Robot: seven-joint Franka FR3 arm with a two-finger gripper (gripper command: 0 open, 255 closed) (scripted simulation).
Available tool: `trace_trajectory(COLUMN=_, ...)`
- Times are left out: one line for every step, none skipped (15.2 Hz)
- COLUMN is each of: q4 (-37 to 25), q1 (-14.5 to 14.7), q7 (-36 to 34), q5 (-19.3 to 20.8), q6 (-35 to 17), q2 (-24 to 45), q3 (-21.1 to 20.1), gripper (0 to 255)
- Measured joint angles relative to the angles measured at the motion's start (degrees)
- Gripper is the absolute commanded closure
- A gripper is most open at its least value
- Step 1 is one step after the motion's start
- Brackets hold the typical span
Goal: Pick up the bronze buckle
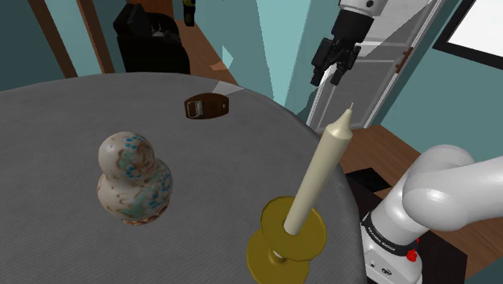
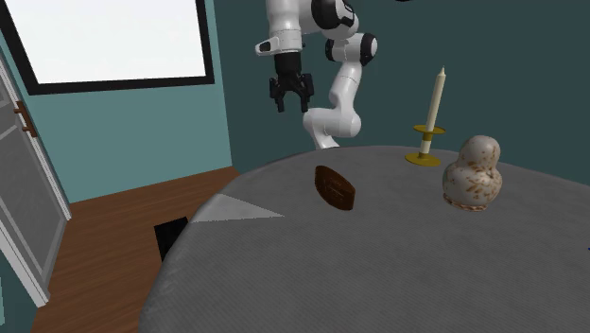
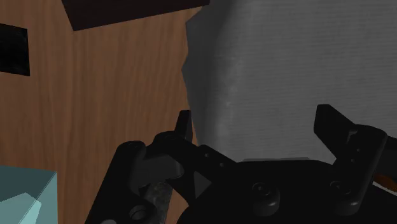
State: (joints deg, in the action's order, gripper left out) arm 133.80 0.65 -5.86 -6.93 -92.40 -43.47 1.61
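The released, empty pincer (image 1: 332, 77) is seen at upper right; the brown buckle (image 1: 205, 106) is found in the upper middle, lengthwise across the frame, on the surface (image 1: 64, 129).

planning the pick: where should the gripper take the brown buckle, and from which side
Probably from above, closing across the short width of the buckle at its middle: it lies low and oblong on the table, nothing close beside it.
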Motion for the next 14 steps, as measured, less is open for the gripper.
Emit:
trace_trajectory(q4=0.0, q1=0.0, q7=0.0, q5=0.0, q6=0.0, q2=0.0, q3=0.0, gripper=0)
trace_trajectory(q4=-0.25, q1=0.02, q7=-1.12, q5=-0.33, q6=-0.24, q2=0.43, q3=-0.78, gripper=0)
trace_trajectory(q4=-0.61, q1=0.06, q7=-2.97, q5=-0.84, q6=-0.76, q2=1.23, q3=-2.04, gripper=0)
trace_trajectory(q4=-1.63, q1=0.09, q7=-5.21, q5=-1.42, q6=-1.16, q2=2.55, q3=-3.51, gripper=0)
trace_trajectory(q4=-1.98, q1=0.14, q7=-7.7, q5=-2.03, q6=-1.57, q2=3.23, q3=-5.13, gripper=0)
trace_trajectory(q4=-3.06, q1=0.04, q7=-10.01, q5=-2.38, q6=-1.49, q2=4.17, q3=-6.46, gripper=0)
trace_trajectory(q4=-3.78, q1=-0.11, q7=-12.23, q5=-2.69, q6=-2.03, q2=5.4, q3=-7.78, gripper=0)
trace_trajectory(q4=-5.3, q1=-0.11, q7=-14.98, q5=-3.19, q6=-2.44, q2=7.19, q3=-9.61, gripper=0)
trace_trajectory(q4=-5.94, q1=-0.17, q7=-17.62, q5=-3.55, q6=-3.09, q2=8.42, q3=-11.24, gripper=0)
trace_trajectory(q4=-6.71, q1=-0.32, q7=-20.11, q5=-3.76, q6=-3.92, q2=9.98, q3=-12.77, gripper=0)
trace_trajectory(q4=-8.03, q1=-0.54, q7=-22.49, q5=-3.79, q6=-4.09, q2=11.49, q3=-14.06, gripper=0)
trace_trajectory(q4=-10.0, q1=-0.77, q7=-25.16, q5=-3.74, q6=-4.53, q2=13.83, q3=-15.69, gripper=0)
trace_trajectory(q4=-11.29, q1=-1.0, q7=-27.59, q5=-3.61, q6=-4.84, q2=15.48, q3=-16.98, gripper=0)
trace_trajectory(q4=-12.73, q1=-1.31, q7=-29.94, q5=-3.3, q6=-5.31, q2=17.47, q3=-18.23, gripper=0)
